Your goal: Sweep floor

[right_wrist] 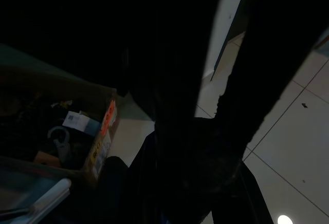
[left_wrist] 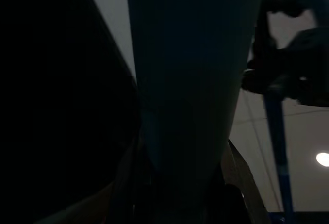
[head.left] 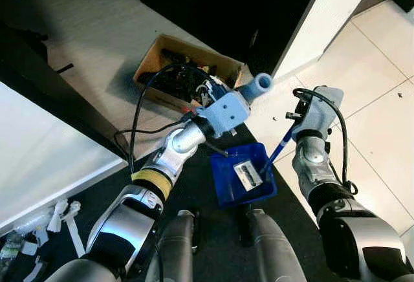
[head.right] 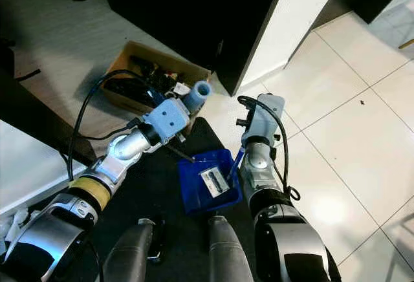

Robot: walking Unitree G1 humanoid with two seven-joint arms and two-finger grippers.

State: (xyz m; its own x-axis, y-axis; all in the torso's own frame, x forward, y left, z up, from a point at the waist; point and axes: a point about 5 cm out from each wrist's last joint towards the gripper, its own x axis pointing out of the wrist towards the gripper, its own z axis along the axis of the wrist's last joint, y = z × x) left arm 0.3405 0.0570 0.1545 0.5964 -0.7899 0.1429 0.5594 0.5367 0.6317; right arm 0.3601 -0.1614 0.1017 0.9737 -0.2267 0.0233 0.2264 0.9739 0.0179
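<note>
White floor tiles (head.left: 381,127) took up the robot's right side, and a wood-look floor (head.left: 84,17) ran off to its left. A tall black cabinet (head.left: 213,10) with a white side panel stood ahead. A black mat (head.left: 200,198) lay under the robot's legs, with a white slab (head.left: 39,152) beside it on the left. An open cardboard box (head.left: 155,59) full of dark cables and odds and ends sat on the wood-look floor, just in front of the left arm.

The blue dustpan (head.left: 223,191) rested on the mat, close in front of the robot's feet and between the two arms. A pale flat scrap (head.left: 248,173) lay inside it. The thin blue dustpan handle (head.left: 278,151) rose slanting from the pan's right edge into the right gripper (head.left: 289,136). That gripper was clamped on the handle's upper end, high above and to the right of the pan.

The left gripper (head.left: 223,117) hung high above the pan's far edge. It was closed around a thick pale-blue broom handle (head.left: 262,85), whose open end pointed up past the wrist. In the left wrist view the shaft ran straight out along the fingers, which were too dark to show how tightly they met.

A few small specks (head.left: 274,119) dotted the tile beyond the pan.
</note>
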